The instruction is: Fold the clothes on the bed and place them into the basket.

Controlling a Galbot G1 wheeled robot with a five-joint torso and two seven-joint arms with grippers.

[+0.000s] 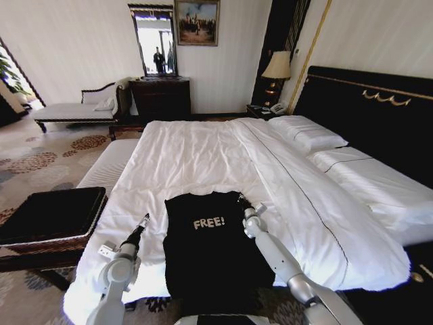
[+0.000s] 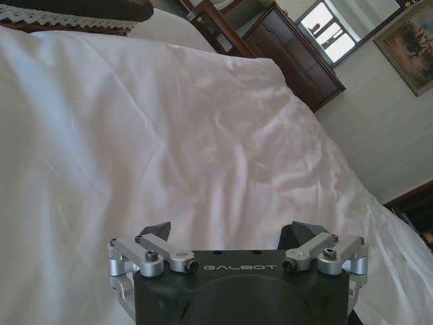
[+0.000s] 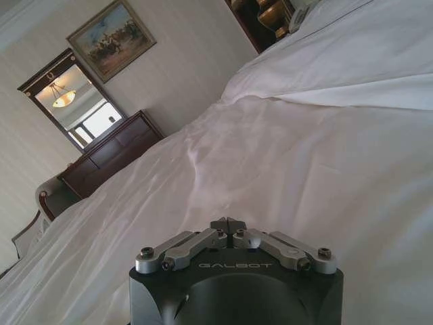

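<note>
While your black sleeveless shirt with white "FREE!" lettering [image 1: 213,254] lies flat at the foot edge of the large white-sheeted bed [image 1: 203,156], you have a gripper on either side of it. Your left gripper [image 1: 144,219] hovers over bare sheet, fingers spread apart; your right gripper [image 1: 241,198] sits at the shirt's upper corner, fingers pinched together. Your black square basket with patterned brown rim [image 1: 51,217] stands beside the bed's left edge.

We see a bright daylit room. In the head view the white bed [image 1: 203,156] glares near its foot, while the black headboard [image 1: 379,115] stays dark and the lit lamp [image 1: 277,66] glows warm. Straight lines bow toward that view's edges. In the wrist views the sheets wash out pale, and the mirror [image 3: 71,101] reflects a bright ceiling light.
</note>
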